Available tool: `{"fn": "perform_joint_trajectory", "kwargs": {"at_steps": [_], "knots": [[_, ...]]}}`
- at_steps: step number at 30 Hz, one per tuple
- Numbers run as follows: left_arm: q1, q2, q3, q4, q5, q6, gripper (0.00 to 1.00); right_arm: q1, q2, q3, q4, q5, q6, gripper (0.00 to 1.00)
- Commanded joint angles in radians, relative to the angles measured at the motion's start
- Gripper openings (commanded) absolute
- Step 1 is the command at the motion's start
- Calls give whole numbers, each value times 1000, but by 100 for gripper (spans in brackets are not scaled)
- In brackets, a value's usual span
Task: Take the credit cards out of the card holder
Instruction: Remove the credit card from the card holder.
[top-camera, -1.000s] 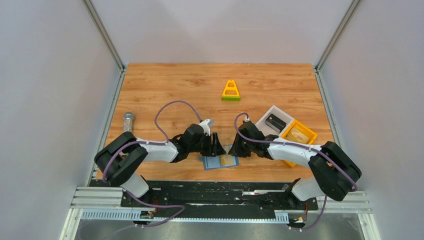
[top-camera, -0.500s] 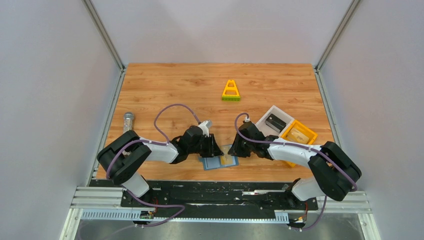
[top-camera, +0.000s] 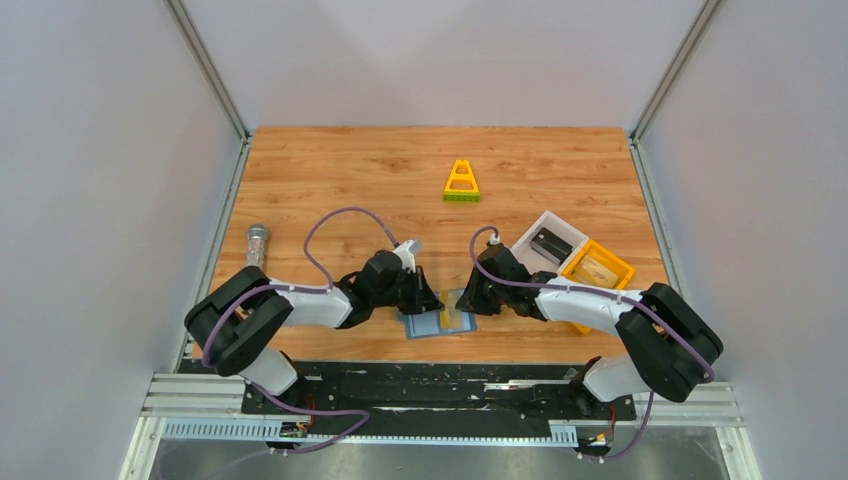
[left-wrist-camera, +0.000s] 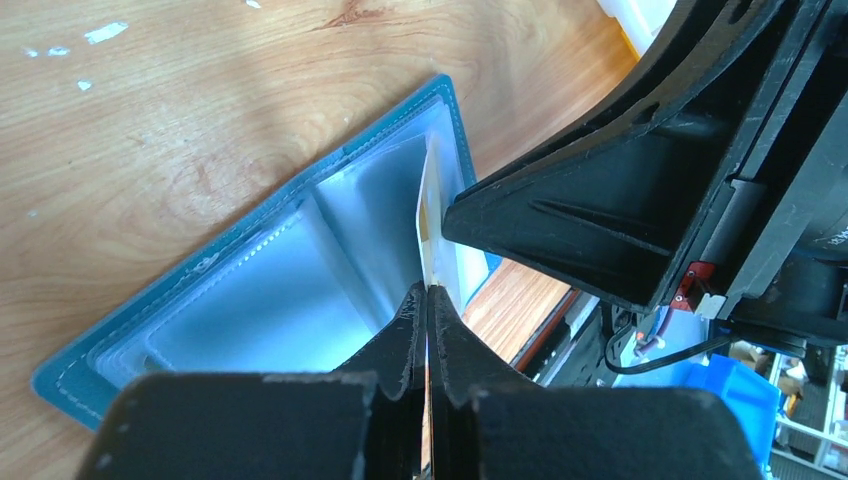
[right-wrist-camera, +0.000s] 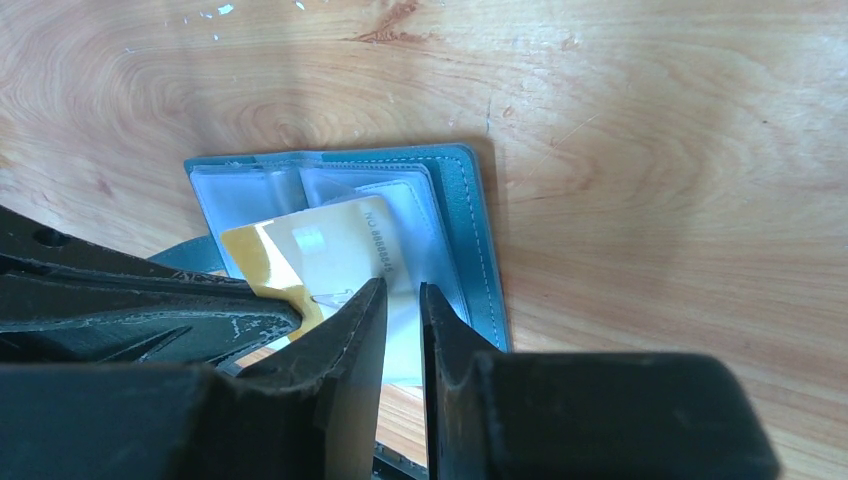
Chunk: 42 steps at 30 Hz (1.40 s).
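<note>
Two arms meet low over the near middle of the wooden table (top-camera: 350, 170), both claws at the card holder (top-camera: 425, 326), a slate-blue wallet lying open and flat with its clear pocket panels facing up. The left claw (left-wrist-camera: 428, 300) is clenched on a credit card (right-wrist-camera: 335, 250), a gold and white one. From the left wrist the card shows edge-on as a thin pale line nipped between the black fingertips (left-wrist-camera: 408, 315). From the right wrist its face is seen tilted up over the clear pockets, on the half of the wallet that lies to the right in the overhead view. The right claw (right-wrist-camera: 400, 300) is down on the same wallet just beside the card, its fingers a narrow slit apart with pale plastic showing in the gap; whether it nips the pocket or only presses on it I cannot tell. Further off, a yellow triangular toy (top-camera: 461, 182) sits toward the far middle. A white bin (top-camera: 530, 227) and a yellow bin (top-camera: 612, 254) stand touching beside the right arm, and a small grey cylinder (top-camera: 257, 242) lies near the left edge.
</note>
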Motion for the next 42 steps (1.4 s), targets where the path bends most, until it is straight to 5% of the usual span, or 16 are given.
{"fn": "perform_joint_trajectory", "kwargs": {"at_steps": [1, 23, 32, 42], "knots": [[21, -57, -24, -15, -14, 0, 0, 2, 31, -35, -58, 40, -1, 21], [79, -357, -80, -265, -147, 34, 0, -24, -7, 20, -106, 39, -54, 22], [82, -490, -94, -251, -103, -24, 0, -25, -249, -30, 36, -132, -163, 38], [81, -600, -140, -107, -41, -149, 0, -24, -453, -127, 237, -269, -88, 57]]}}
